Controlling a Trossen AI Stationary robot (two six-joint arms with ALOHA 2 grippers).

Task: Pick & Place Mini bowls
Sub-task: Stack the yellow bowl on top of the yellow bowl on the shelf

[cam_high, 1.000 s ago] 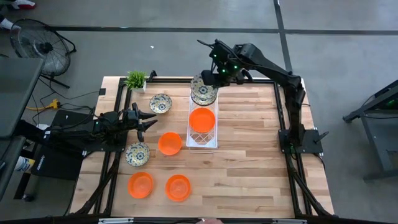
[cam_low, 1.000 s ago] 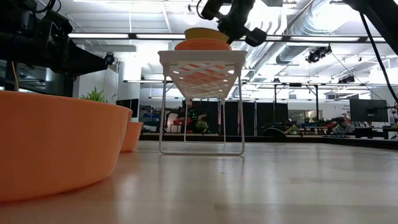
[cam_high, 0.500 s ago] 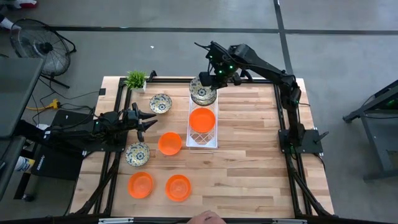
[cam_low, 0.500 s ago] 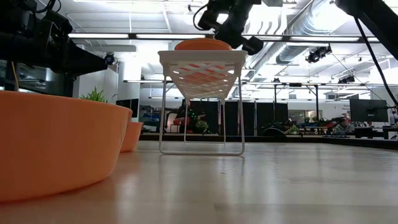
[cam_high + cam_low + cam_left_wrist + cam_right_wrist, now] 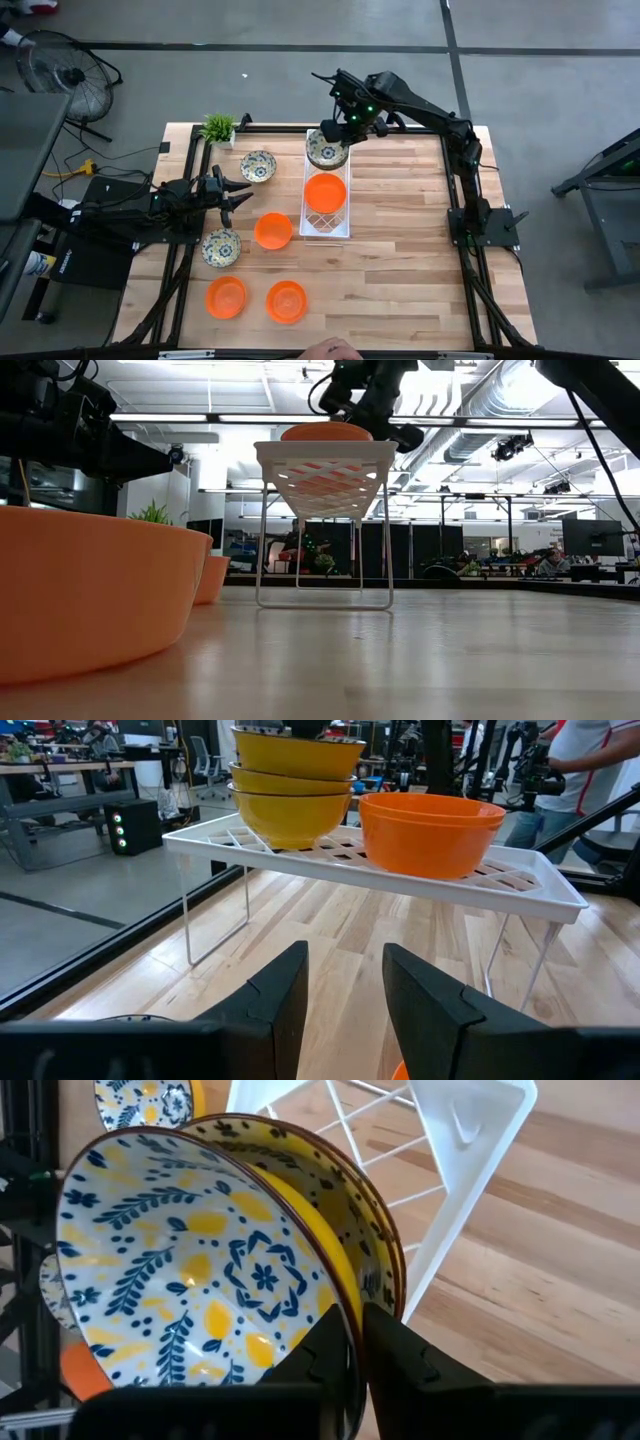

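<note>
A light wooden plank bench (image 5: 400, 250) stands on a grey concrete floor (image 5: 300, 90) crossed by dark seam lines. A black round floor fan (image 5: 58, 68) sits off the bench's far left corner. Beyond the bench, the hall has a white ceiling with long strip lights (image 5: 200, 417), silver ventilation ducts (image 5: 470, 420), and dark desks with monitors (image 5: 590, 538).

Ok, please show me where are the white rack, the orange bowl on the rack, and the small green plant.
white rack (image 5: 325, 226): high view, on the bare mesh at its near end.
orange bowl (image 5: 325, 191): high view, on the middle of its inside.
green plant (image 5: 218, 127): high view, on its leaves.
</note>
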